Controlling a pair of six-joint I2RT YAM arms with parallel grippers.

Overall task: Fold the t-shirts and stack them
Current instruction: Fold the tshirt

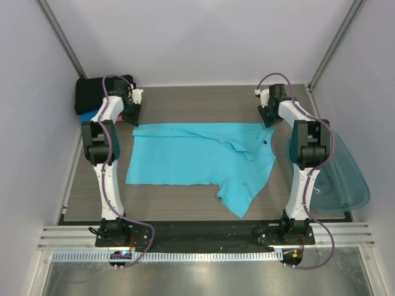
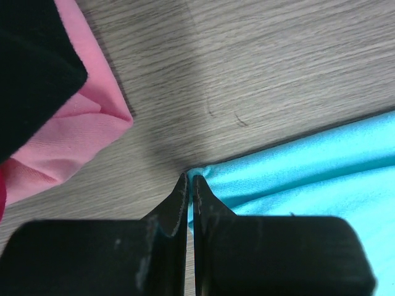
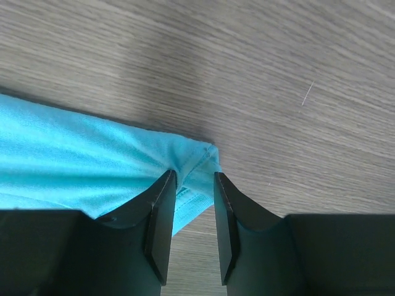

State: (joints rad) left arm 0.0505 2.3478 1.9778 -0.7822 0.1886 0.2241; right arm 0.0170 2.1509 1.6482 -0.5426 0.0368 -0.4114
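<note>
From above, the left arm [image 1: 102, 142] covered part of the black shirt [image 1: 89, 92], and the right arm [image 1: 308, 148] hid part of the tub [image 1: 349, 185]. At the left wrist, the pink shirt [image 2: 74, 129] ran off the left edge, the turquoise shirt [image 2: 321, 166] off the right. Whether the closed left gripper [image 2: 188, 180] pinched its corner was unclear.

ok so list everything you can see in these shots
turquoise t-shirt: one, turquoise, spread flat mid-table
black t-shirt: one, black, folded, far left corner, lying over the pink one
pink t-shirt: one, pink, folded, under the black one
tub: one, translucent teal, at the table's right edge
table: one, grey wood grain
left gripper: one, black, shut, tips at the turquoise shirt's far left corner
right gripper: one, black, open, jaws astride the shirt's far right corner
</note>
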